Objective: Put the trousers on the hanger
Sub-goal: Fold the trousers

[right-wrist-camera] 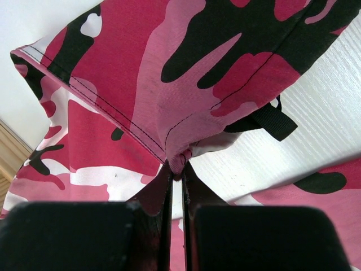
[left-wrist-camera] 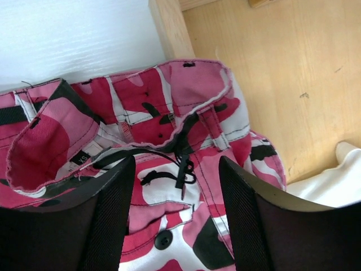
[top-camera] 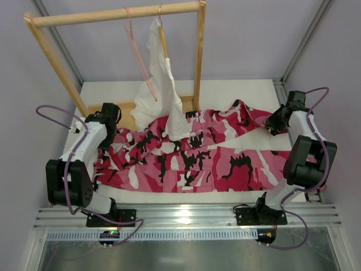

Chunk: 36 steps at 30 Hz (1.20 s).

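The pink, white and black camouflage trousers (top-camera: 197, 155) lie spread across the table, waist to the left. The thin pink hanger (top-camera: 140, 59) hangs from the wooden rail at the back. Over the waistband hovers my left gripper (top-camera: 107, 131), open; in the left wrist view its fingers (left-wrist-camera: 115, 209) straddle the drawstring and button of the trousers (left-wrist-camera: 169, 118) with nothing pinched. At the far right, my right gripper (top-camera: 275, 121) is shut on a fold of the trouser leg (right-wrist-camera: 169, 113), and the cloth bunches at my right gripper's (right-wrist-camera: 179, 165) tips.
A wooden rack (top-camera: 118, 14) stands at the back, its base board (left-wrist-camera: 271, 73) just beyond the waistband. A white garment (top-camera: 161, 90) on a tan wooden hanger droops from the rail onto the trousers. Metal rails (top-camera: 186, 217) run along the near edge.
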Each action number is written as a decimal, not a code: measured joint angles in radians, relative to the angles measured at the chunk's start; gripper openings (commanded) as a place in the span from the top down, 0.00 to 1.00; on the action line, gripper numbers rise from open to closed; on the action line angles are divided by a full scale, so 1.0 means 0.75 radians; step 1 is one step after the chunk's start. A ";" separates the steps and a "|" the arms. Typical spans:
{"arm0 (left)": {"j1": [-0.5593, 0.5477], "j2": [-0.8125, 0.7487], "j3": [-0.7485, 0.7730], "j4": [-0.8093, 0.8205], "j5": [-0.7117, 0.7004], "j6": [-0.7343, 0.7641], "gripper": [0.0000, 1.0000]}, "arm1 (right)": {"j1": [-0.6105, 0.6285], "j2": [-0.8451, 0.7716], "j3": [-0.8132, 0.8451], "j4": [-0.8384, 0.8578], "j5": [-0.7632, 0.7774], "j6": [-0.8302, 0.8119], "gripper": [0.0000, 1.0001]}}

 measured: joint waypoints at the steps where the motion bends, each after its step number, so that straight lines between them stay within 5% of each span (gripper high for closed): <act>1: 0.001 0.000 -0.015 0.014 0.000 0.001 0.40 | -0.002 0.001 0.000 0.000 -0.002 -0.001 0.96; 12: 0.042 0.083 -0.086 0.084 0.028 -0.007 0.58 | -0.029 0.001 -0.006 0.015 -0.021 -0.009 0.96; 23: 0.044 0.090 -0.086 0.129 0.018 0.015 0.34 | -0.040 0.000 -0.013 0.020 -0.038 -0.015 0.96; 36: 0.096 0.101 -0.130 0.247 0.052 0.045 0.50 | -0.040 0.001 -0.020 0.036 -0.067 -0.018 0.96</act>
